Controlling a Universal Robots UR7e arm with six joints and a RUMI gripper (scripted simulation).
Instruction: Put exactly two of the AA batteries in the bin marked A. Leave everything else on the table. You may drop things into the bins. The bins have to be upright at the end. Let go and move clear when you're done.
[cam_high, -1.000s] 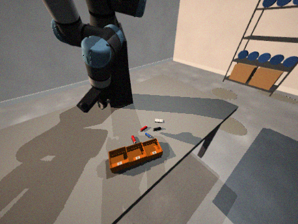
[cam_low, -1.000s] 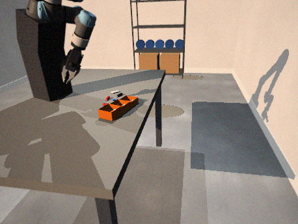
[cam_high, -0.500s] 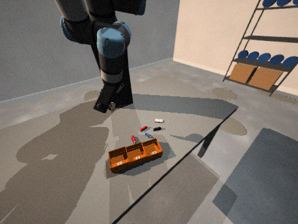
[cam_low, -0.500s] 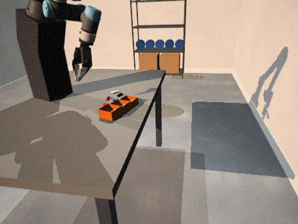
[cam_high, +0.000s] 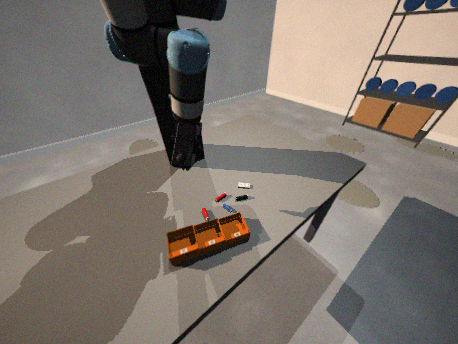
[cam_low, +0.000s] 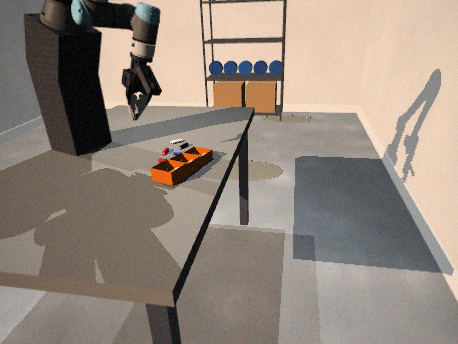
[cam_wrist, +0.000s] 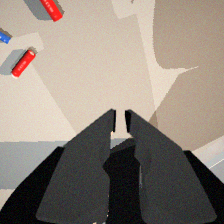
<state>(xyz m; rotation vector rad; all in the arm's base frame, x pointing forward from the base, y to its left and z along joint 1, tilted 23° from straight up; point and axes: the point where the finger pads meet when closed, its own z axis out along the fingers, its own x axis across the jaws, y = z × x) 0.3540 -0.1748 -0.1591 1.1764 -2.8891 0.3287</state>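
An orange bin (cam_high: 208, 238) with three compartments stands upright on the table; it also shows in the exterior view (cam_low: 181, 164). Its small labels are too small to read. Just behind it lie two red batteries (cam_high: 205, 213) (cam_high: 220, 197), a blue battery (cam_high: 228, 207), a black piece (cam_high: 241, 198) and a white piece (cam_high: 244, 185). In the wrist view two red batteries (cam_wrist: 23, 63) (cam_wrist: 51, 8) and part of a blue one (cam_wrist: 4, 36) show at the upper left. My gripper (cam_high: 184, 162) (cam_wrist: 120, 111) hangs high above the table, behind the objects, fingers shut and empty.
The table's right edge (cam_high: 280, 240) runs diagonally close to the bin. The robot's dark base column (cam_low: 65, 80) stands at the table's back left. A shelf (cam_low: 244, 55) with blue discs and boxes stands far off by the wall.
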